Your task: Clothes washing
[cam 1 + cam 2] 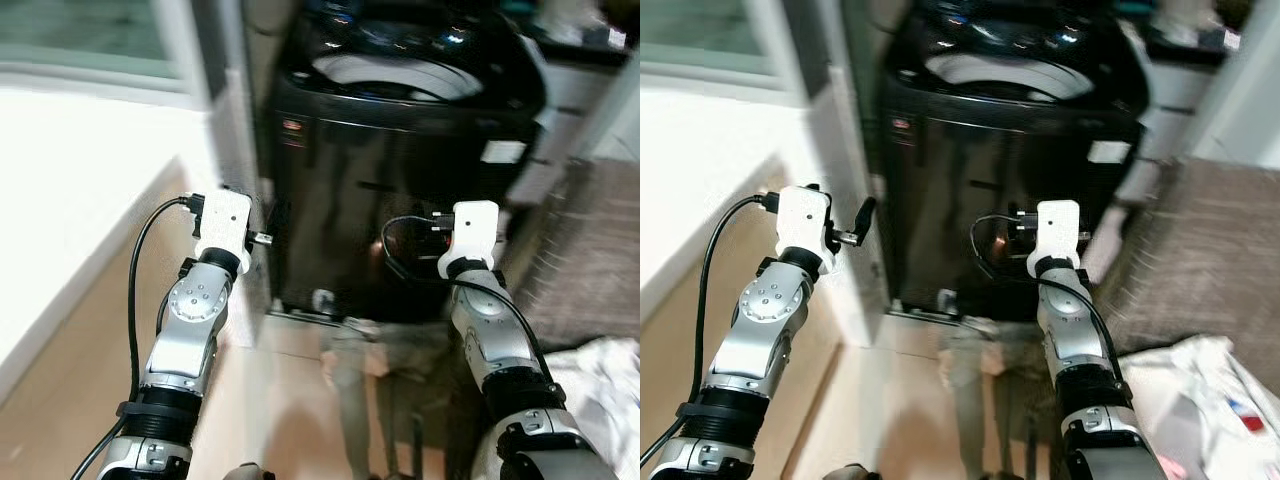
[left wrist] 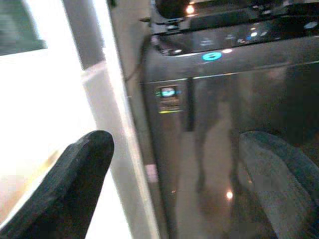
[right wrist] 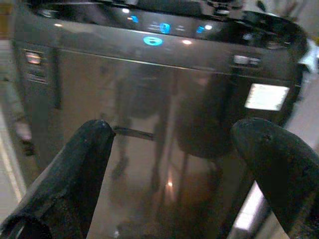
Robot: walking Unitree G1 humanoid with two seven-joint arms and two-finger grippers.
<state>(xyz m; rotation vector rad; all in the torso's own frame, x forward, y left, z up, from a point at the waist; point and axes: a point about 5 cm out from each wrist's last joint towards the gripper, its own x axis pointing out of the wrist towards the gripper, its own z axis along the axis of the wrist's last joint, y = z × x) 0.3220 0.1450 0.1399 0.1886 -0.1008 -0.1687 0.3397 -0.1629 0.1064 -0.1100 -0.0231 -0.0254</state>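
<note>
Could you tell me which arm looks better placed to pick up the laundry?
Probably the right. The white laundry lies at the robot's right, beside the right arm. The right gripper is open, facing the washing machine; the left gripper is farther away.

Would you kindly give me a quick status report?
Left gripper and right gripper open, empty, raised toward glossy black top-loading washing machine. White laundry heap, right. Path unobstructed.

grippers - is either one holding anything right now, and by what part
Nothing is held. The left gripper and right gripper are both open and empty, raised in front of the black washing machine without touching it.
</note>
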